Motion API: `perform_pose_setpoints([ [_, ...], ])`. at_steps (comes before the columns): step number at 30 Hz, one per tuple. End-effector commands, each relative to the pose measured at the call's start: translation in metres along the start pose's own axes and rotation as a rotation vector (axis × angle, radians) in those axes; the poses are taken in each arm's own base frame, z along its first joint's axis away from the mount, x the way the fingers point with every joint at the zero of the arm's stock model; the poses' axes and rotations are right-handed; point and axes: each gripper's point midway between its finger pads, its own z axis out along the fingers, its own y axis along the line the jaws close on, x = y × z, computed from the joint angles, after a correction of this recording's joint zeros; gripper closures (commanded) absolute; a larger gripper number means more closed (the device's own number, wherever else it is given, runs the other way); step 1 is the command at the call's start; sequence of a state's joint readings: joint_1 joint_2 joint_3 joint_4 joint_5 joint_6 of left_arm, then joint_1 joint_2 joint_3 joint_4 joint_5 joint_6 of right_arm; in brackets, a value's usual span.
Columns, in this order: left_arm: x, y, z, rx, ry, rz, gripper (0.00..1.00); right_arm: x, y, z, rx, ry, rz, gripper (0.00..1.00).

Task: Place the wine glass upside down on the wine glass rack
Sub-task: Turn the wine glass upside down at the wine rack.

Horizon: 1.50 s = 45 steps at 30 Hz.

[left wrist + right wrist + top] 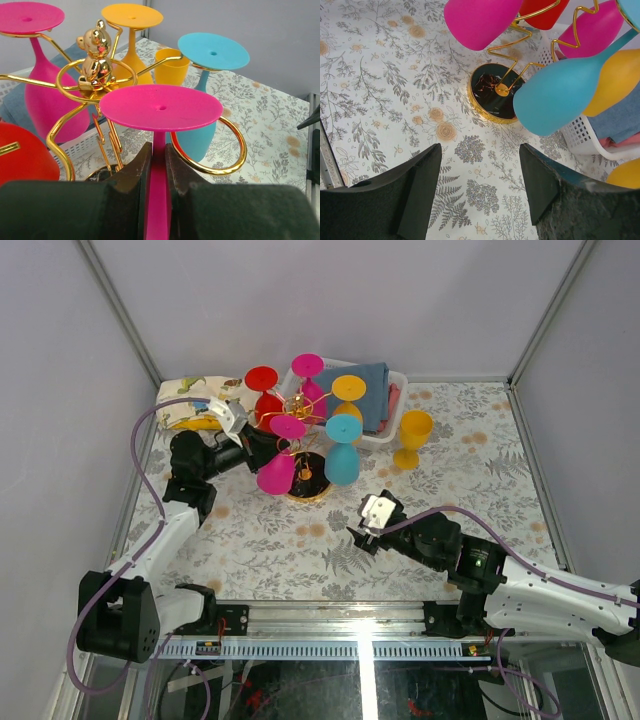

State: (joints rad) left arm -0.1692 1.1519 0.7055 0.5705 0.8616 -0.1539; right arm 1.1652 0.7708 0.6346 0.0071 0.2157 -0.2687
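While the right gripper is held spread, the inverted wine glass is pinched by its stem in the left gripper.

L-wrist cam: wine glass bowl hidden behind left gripper.

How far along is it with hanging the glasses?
Done: four glasses hang upside down on the gold rack. In hand: the left gripper holds a pink glass by its stem at the rack, unreleased. Left: letting go; a yellow glass stands upright on the table.
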Motion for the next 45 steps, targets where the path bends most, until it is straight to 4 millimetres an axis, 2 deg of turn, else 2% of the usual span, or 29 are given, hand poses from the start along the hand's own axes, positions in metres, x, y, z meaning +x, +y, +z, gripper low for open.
perform_pose_setpoints([
  [1,-0.007,-0.015,0.000,0.095,-0.014,0.075,1.00,-0.008,0.002,0.001,-0.010,-0.025,0.016,0.29],
  [11,0.000,-0.033,-0.004,0.165,-0.012,0.114,0.98,-0.005,0.003,0.002,-0.012,-0.015,0.013,0.29],
  [18,0.008,-0.044,0.003,0.231,0.045,0.113,0.95,-0.003,0.003,0.001,-0.011,-0.014,0.015,0.29],
  [26,0.008,-0.043,0.000,0.169,0.027,0.115,0.76,-0.003,0.002,0.002,-0.001,-0.010,0.015,0.29],
  [28,0.006,-0.042,-0.001,0.140,0.017,0.112,0.70,-0.002,-0.002,0.001,0.023,-0.004,0.025,0.28],
  [33,0.001,-0.036,-0.005,0.038,-0.016,0.030,0.62,-0.001,-0.019,-0.005,0.115,0.013,0.047,0.26],
  [35,-0.002,-0.039,-0.009,0.019,-0.051,-0.013,0.54,-0.001,-0.026,-0.007,0.155,0.009,0.063,0.26],
  [36,-0.003,-0.042,-0.011,0.016,-0.061,-0.033,0.44,-0.001,-0.028,-0.008,0.172,0.004,0.071,0.25],
  [38,-0.003,-0.043,-0.017,-0.015,-0.068,-0.059,0.34,-0.003,-0.032,-0.011,0.193,-0.005,0.084,0.25],
  [40,0.003,-0.038,-0.023,-0.075,-0.051,-0.081,0.31,-0.003,-0.037,-0.013,0.220,-0.004,0.099,0.24],
  [45,-0.002,-0.036,-0.035,-0.168,-0.050,-0.127,0.28,-0.003,-0.048,-0.020,0.293,-0.009,0.145,0.23],
])
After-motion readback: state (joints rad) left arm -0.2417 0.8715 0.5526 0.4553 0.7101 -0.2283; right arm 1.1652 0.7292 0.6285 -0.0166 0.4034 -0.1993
